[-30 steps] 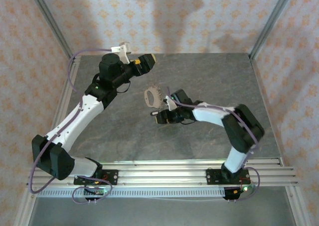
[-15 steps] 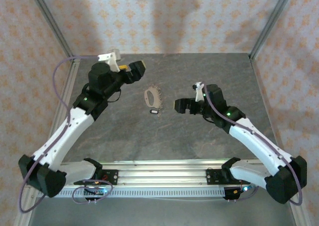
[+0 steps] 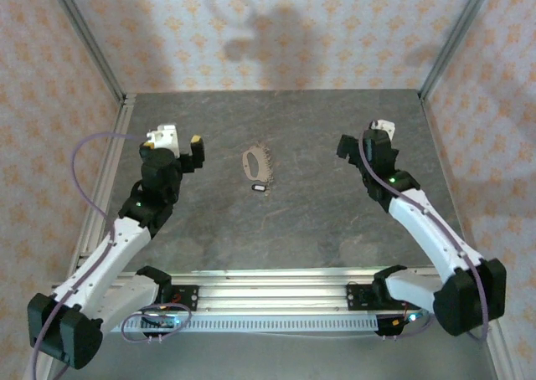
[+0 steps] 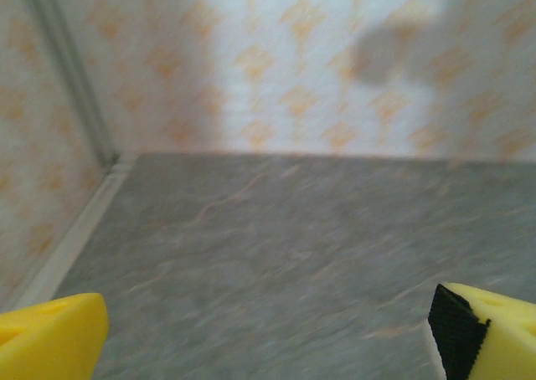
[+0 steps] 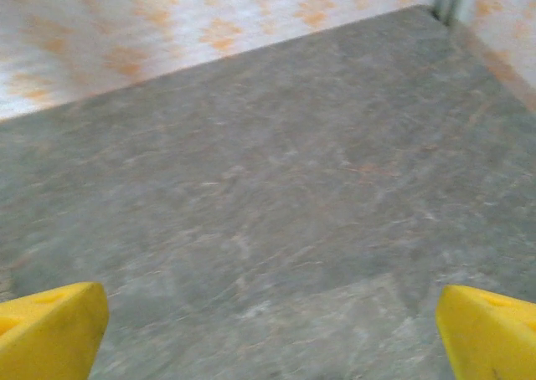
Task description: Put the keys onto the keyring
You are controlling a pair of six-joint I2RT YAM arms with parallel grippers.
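At the near edge of the table (image 3: 318, 229), both arms are bolted to a metal rail (image 3: 276, 290). Farther in, the left gripper (image 3: 172, 146) hangs over the left side with its jaws spread wide and nothing between them; its yellow fingertips (image 4: 50, 334) stand at the two lower corners of the left wrist view. The right gripper (image 3: 362, 146) is over the right side, equally wide and empty. Between them, well apart from both, the key (image 3: 260, 187) lies flat on the table. Just behind it lies the keyring (image 3: 255, 162), a tan oval loop; whether they touch I cannot tell. Beyond stands the patterned wall (image 3: 335, 37).
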